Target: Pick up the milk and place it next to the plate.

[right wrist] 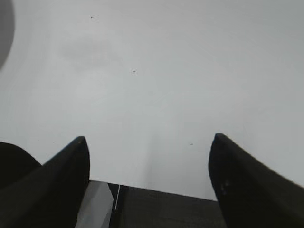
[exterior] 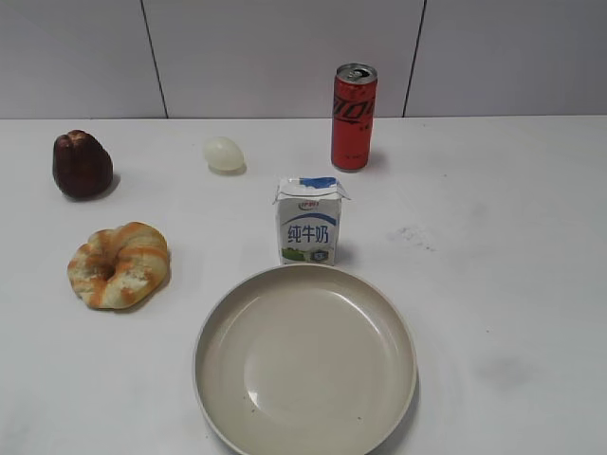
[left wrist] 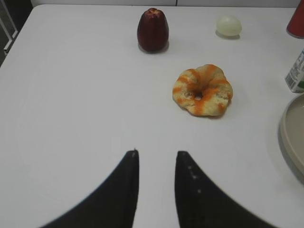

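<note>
The milk [exterior: 309, 221], a small white carton with a blue top and blue characters, stands upright just behind the plate [exterior: 305, 359], a wide beige dish at the front middle. In the left wrist view the milk [left wrist: 296, 72] and the plate's rim [left wrist: 290, 134] show at the right edge. My left gripper [left wrist: 156, 153] is open and empty over bare table, well left of both. My right gripper [right wrist: 148, 138] is wide open and empty over bare table by its front edge. Neither gripper shows in the exterior view.
A tall red soda can [exterior: 353, 117] stands behind the milk. A pale egg [exterior: 224, 154], a dark red fruit [exterior: 82, 164] and an orange-striped bread ring [exterior: 119, 264] lie on the left. The table's front edge [right wrist: 156, 189] is below my right gripper.
</note>
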